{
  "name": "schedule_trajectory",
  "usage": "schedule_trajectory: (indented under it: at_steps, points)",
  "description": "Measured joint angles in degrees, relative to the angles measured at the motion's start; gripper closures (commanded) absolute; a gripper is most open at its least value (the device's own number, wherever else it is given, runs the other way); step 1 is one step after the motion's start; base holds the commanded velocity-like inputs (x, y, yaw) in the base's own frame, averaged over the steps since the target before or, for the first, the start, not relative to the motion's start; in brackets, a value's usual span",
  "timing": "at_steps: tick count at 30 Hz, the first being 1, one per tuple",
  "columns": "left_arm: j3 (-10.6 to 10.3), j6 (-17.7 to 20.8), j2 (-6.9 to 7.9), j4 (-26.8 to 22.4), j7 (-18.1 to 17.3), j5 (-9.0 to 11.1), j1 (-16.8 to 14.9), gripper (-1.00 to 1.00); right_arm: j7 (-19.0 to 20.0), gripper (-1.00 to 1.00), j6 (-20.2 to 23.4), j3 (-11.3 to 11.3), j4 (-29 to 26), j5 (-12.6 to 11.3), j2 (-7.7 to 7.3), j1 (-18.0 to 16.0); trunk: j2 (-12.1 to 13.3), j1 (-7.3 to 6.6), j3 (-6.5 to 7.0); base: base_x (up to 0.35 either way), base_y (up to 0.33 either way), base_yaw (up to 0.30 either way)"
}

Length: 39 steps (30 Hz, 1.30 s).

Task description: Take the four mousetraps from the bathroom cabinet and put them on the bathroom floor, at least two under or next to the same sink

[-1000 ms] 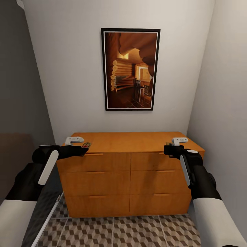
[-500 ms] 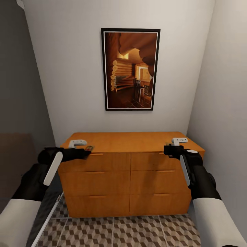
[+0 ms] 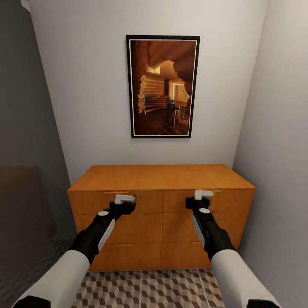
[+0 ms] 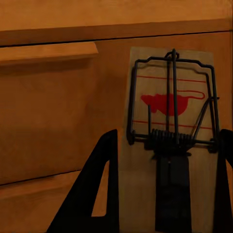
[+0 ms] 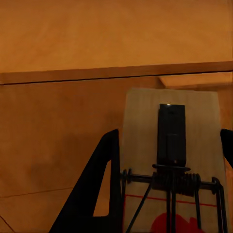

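While both claws (image 3: 128, 199) (image 3: 201, 194) grip mousetraps (image 4: 170, 141) (image 5: 171, 160), cabinet (image 3: 160, 177) front edge close ahead.

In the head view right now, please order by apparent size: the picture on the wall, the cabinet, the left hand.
1. cabinet
2. picture
3. left hand, which looks smallest even though it is nearest the camera.

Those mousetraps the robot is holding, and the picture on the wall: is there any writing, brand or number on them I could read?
None: no readable text anywhere.
Mousetrap in the left tool: a red mouse-shaped mark and thin red lines, no letters.
Mousetrap in the right tool: red lines and part of a red mark, no letters.
Framed picture: a wooden interior scene, no caption.
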Motion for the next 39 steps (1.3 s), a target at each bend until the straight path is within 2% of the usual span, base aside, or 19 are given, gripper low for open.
schedule_trajectory:
  at_steps: [3, 8, 15, 21, 39]
  points:
    - [0.0, -4.3, -0.41, 1.7, 0.0, 0.0, 0.0, 1.0, -2.0, 1.0, -1.6, 1.5, 1.3, 0.7, 0.76, 0.0, 0.0, 0.0, 0.0, 0.0, 0.0, 0.0]
    - [0.0, -6.3, -0.58, 2.6, -0.1, 0.1, 0.0, 1.0, -3.2, 1.0, -2.4, 3.2, 2.1, 1.2, 1.03, 0.0, 0.0, 0.0, 0.0, 0.0, 0.0, 0.0]
    - [0.1, -6.2, -0.49, 2.6, -0.4, 0.4, 0.0, 1.0, -3.4, 1.0, -2.5, 3.5, 2.3, 1.3, 1.03, 0.0, 0.0, 0.02, 0.0, -0.108, 0.0, 0.0]
    - [0.1, -6.0, -0.46, 2.8, -0.5, 1.7, 0.0, 1.0, -3.3, 1.0, -2.5, 3.5, 2.2, 1.3, 0.59, 0.0, 0.0, 0.03, 0.0, -0.316, 0.0, 0.0]
    - [0.1, -6.0, -0.4, 2.8, -0.5, 1.9, 0.0, 1.0, -3.1, 1.0, -2.1, 3.5, 2.6, 1.0, 0.61, 0.0, 0.0, 0.04, 0.0, -0.341, 0.0, 0.0]
